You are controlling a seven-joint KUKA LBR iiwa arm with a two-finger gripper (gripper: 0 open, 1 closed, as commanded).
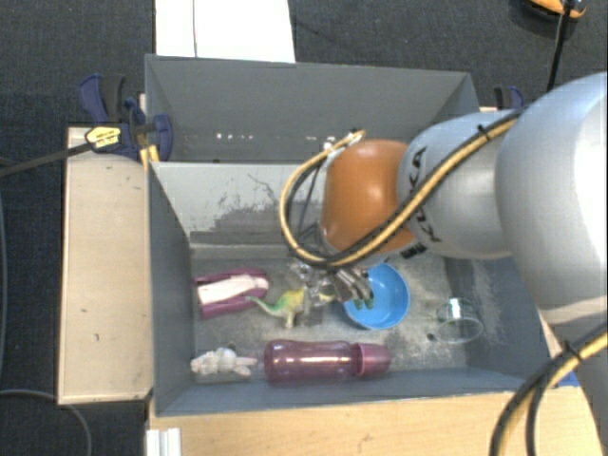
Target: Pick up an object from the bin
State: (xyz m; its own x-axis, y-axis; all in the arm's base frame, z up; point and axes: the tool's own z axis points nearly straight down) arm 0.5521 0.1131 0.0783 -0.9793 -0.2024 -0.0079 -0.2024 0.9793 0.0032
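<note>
My gripper [312,297] is down near the bin floor at its middle, right over a small green and yellow toy figure [282,303]. The toy lies at the fingertips, partly hidden by them. A blue bowl [385,299] sits just right of the gripper, touching or nearly touching its right side. A purple and white tube-like item [231,292] lies to the left of the toy. In front of the gripper a long purple bottle [326,360] lies on its side.
A small white lumpy toy [221,361] rests at the bin's front left. A clear cup lies at the right. The arm with its orange cover and looping cables hangs over the bin's middle and right.
</note>
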